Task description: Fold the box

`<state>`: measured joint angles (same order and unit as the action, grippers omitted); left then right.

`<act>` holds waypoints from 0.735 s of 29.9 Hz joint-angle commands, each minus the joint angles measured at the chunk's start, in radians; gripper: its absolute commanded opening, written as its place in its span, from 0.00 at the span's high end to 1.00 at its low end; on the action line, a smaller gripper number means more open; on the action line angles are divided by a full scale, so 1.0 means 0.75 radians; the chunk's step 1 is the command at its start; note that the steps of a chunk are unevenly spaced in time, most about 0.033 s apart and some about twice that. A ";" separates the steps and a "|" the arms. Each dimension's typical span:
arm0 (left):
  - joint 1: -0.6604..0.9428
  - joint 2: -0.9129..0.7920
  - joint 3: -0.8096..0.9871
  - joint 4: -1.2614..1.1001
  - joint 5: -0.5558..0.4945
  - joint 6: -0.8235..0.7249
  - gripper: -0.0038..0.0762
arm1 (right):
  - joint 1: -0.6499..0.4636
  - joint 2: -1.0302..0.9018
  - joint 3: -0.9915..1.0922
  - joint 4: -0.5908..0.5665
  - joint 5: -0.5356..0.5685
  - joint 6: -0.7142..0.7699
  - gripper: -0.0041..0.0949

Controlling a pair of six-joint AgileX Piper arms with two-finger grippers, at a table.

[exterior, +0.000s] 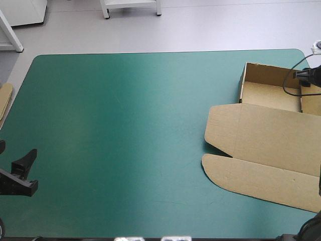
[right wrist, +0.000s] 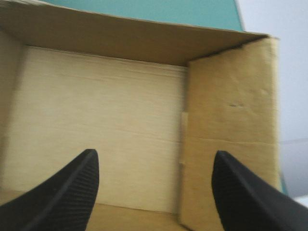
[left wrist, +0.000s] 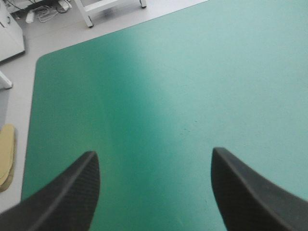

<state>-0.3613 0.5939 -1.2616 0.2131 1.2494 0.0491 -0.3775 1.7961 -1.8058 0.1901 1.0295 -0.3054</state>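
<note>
High view: brown box (exterior: 261, 130) sits at the teal-green cover's (exterior: 125, 125) right edge, tray (exterior: 271, 95) walls up on the far side, lid (exterior: 266, 175) flat nearer, no print I can read. Left wrist: left gripper (left wrist: 154, 153) spread wide over bare cover. Right wrist: right gripper (right wrist: 154, 153) wide too, over the tray floor. Board looks light, stiff, creasable; I'd pinch a wall edge

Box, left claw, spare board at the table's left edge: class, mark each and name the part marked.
box (exterior: 261, 128), high view, the flat lid panel.
left claw (left wrist: 154, 152), left wrist view, midway between its open fingertips.
spare board (exterior: 4, 100), high view, its visible brown strip.
</note>
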 commanded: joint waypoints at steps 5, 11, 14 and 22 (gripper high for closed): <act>-0.006 -0.044 -0.030 0.262 -0.007 -0.065 0.36 | 0.105 -0.367 -0.009 0.408 0.109 -0.157 0.44; -0.006 -0.049 -0.028 0.293 0.042 -0.131 0.36 | 0.469 -0.648 0.163 0.388 0.017 -0.114 0.44; -0.006 -0.049 -0.028 0.306 0.055 -0.155 0.36 | 0.693 -0.803 0.311 0.285 -0.155 -0.017 0.46; -0.006 -0.099 0.051 0.316 0.004 -0.219 0.36 | 1.173 -1.210 0.832 -0.018 -0.583 0.224 0.51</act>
<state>-0.3613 0.5305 -1.2425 0.4274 1.2484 -0.0786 0.4308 0.9766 -1.2627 0.2399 0.7439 -0.1918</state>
